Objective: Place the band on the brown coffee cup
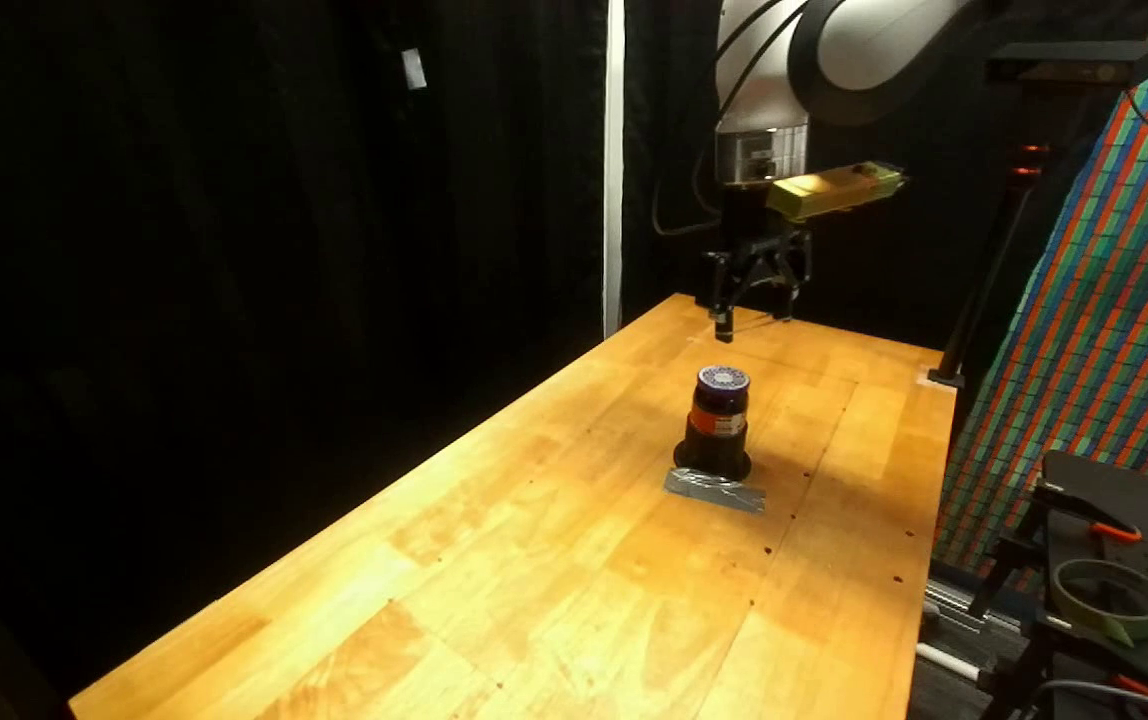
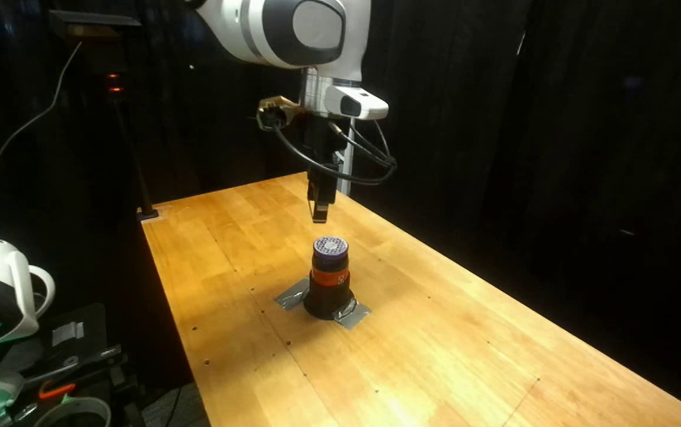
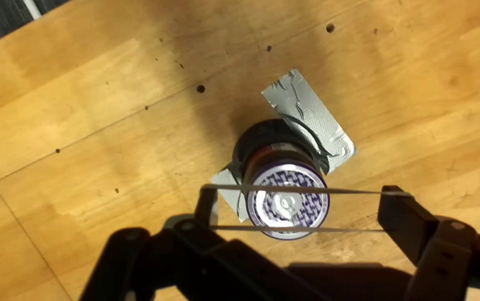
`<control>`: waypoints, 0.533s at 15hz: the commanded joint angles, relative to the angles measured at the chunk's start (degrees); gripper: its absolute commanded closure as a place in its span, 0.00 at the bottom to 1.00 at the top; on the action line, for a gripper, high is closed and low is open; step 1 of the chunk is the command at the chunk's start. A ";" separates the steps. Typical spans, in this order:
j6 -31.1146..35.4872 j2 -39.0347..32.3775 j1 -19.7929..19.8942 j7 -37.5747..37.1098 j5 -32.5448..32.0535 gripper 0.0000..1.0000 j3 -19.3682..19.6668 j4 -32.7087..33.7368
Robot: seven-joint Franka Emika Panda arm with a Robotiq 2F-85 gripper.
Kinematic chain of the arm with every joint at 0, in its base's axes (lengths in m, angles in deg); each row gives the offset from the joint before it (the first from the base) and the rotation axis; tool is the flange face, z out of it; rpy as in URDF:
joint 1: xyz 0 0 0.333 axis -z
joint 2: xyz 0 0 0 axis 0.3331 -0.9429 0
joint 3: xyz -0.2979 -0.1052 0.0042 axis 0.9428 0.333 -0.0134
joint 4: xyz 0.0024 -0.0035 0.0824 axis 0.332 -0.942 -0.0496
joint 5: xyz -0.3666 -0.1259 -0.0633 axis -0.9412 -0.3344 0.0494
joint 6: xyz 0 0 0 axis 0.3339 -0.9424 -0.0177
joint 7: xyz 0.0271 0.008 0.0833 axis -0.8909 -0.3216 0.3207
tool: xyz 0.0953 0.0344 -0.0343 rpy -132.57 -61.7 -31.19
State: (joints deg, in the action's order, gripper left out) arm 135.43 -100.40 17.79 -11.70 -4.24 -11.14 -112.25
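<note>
On tbl (image 2: 417,338) – cup (image 2: 330,263) w/ orange label (image 2: 325,278) – illegible.

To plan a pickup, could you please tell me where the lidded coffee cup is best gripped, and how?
Probably around the sides of its round lid, with the end effector coming straight down from above: the cup stands upright with that lid uppermost, while duct tape overlaps the flared base. The stretched band should likely come off first.
</note>
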 commanded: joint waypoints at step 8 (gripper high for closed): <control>-8.41 -22.25 -5.18 1.21 1.41 0.00 6.71 23.07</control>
State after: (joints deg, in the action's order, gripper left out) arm 131.88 -117.55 14.23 -11.59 -3.74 -6.10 -96.67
